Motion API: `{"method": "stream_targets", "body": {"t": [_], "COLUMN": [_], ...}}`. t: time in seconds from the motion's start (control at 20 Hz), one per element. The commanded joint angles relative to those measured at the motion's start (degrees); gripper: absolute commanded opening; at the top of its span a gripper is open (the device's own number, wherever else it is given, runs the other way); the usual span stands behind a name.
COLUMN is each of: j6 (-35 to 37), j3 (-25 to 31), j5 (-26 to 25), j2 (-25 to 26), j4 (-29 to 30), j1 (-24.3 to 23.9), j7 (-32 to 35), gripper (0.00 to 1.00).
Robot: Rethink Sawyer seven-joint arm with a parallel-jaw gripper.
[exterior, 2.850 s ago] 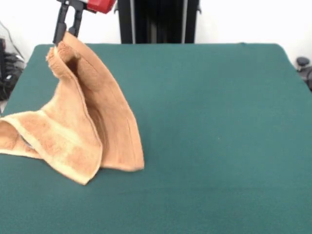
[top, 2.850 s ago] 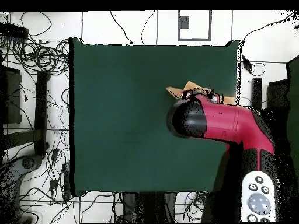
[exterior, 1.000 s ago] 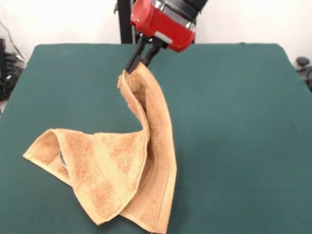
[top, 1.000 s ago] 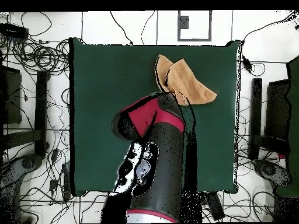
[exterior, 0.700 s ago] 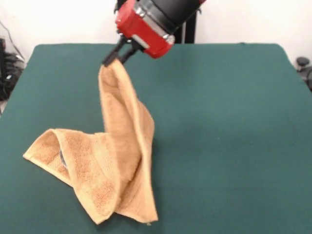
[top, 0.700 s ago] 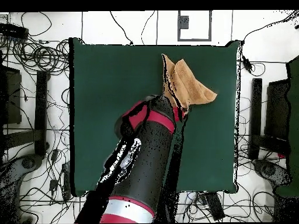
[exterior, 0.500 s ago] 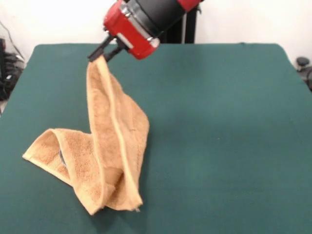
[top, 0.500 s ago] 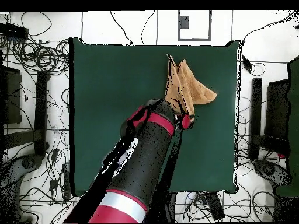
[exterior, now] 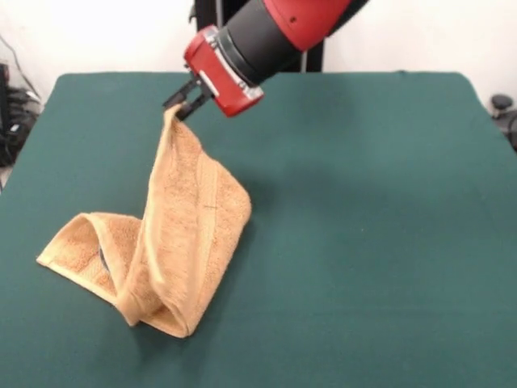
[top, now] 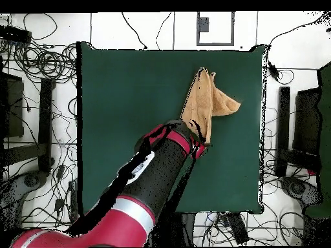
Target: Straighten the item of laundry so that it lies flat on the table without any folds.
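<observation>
Front view shows the item of laundry point(exterior: 174, 234), a tan-orange towel, pulled up into a long doubled strip on the left half of the table point(exterior: 380, 210). One end is lifted well clear of the green cloth; the other rests on it near the front left. There a second flap spreads off to the left, with a hollow loop showing where the cloth turns back on itself. The gripper point(exterior: 181, 103) is closed on the topmost corner, its dark fingertips pinching the fabric, and the red and black arm comes in behind it from the upper right.

The relation that matters is this: the towel lies below the gripper and toward the near edge of the table, with its long axis running from the pinched corner down and slightly left to the fold resting on the cloth. The strip is doubled along that same axis, with a woven band running down its length. In my judgement, pulling further along the axis would only tighten the strip; opening the fold calls for a move across it.

In the overhead view the towel point(top: 205, 103) sits in the upper right part of the table point(top: 129, 116), just beyond the arm's tip, where the gripper itself is hidden.
</observation>
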Motion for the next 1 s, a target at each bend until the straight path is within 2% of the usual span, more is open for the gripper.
{"method": "stream_targets", "body": {"t": [0.05, 0.25, 0.35, 0.45, 0.8, 1.0], "j6": [0.77, 6.25, 12.19, 18.48, 28.37, 31.40], "j3": [3.38, 5.22, 4.35, 2.81, -1.36, -5.51], "j5": [8.89, 13.75, 15.35, 17.74, 23.12, 22.75], "j2": [3.17, -0.67, -2.99, -4.74, -3.90, -1.91], "j4": [6.77, 9.37, 9.35, 9.39, 9.29, 8.24], "j1": [1.46, 0.24, 0.77, 2.09, 6.56, 9.65], "j7": [20.51, 17.07, 14.49, 14.91, 22.64, 24.74], "gripper": [0.00, 0.00, 0.00, 0.00, 0.00, 0.00]}}
